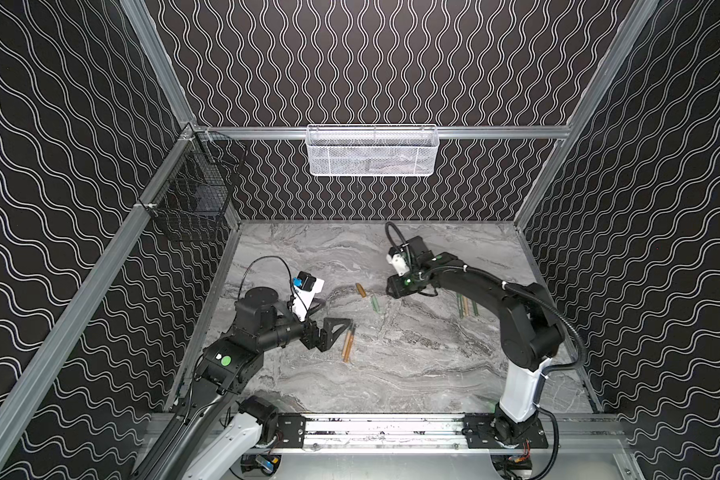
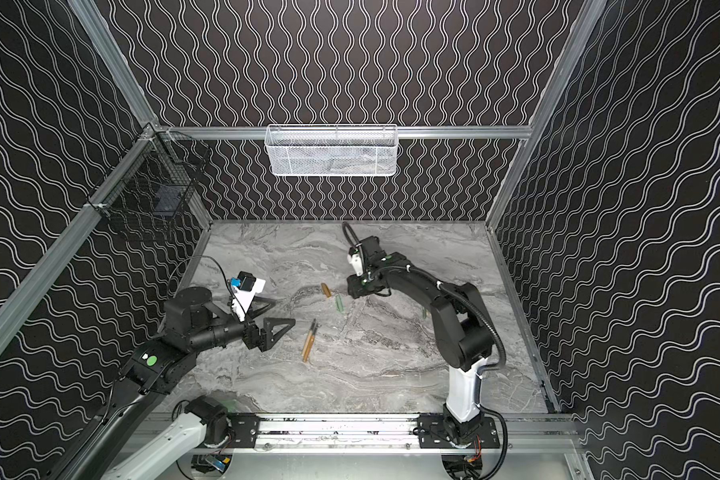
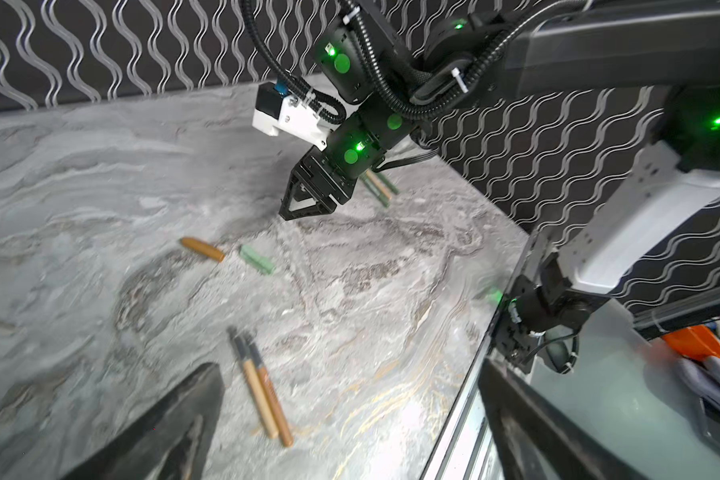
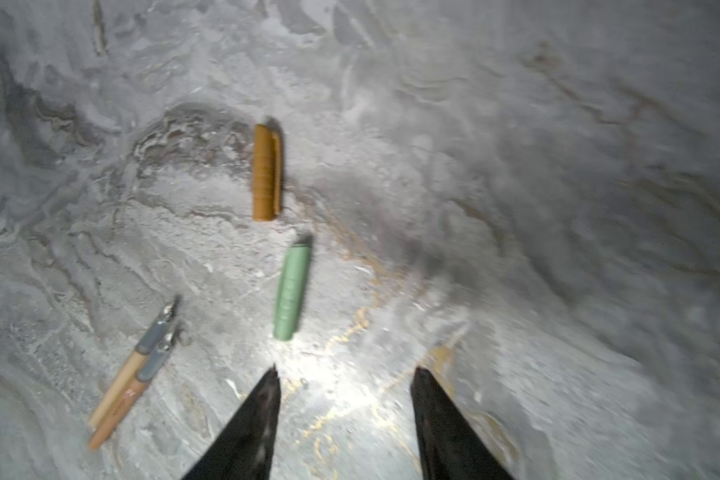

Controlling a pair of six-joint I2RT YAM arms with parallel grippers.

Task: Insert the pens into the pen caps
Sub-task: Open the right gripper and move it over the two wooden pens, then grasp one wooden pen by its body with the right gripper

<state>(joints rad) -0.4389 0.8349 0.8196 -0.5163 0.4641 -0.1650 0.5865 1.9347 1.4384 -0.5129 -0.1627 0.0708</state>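
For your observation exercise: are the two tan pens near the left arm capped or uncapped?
Uncapped: the tan pens show bare grey tip sections; the tan cap lies apart.

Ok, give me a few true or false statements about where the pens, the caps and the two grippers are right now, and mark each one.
1. The two tan pens lie side by side on the table, uncapped. True.
2. The right gripper grips the pale green cap. False: its jaws stand apart and empty, and the cap lies on the table ahead of them.
3. The tan cap touches the pale green cap. False: bare table shows between them.
4. The left gripper is open and holds nothing. True.
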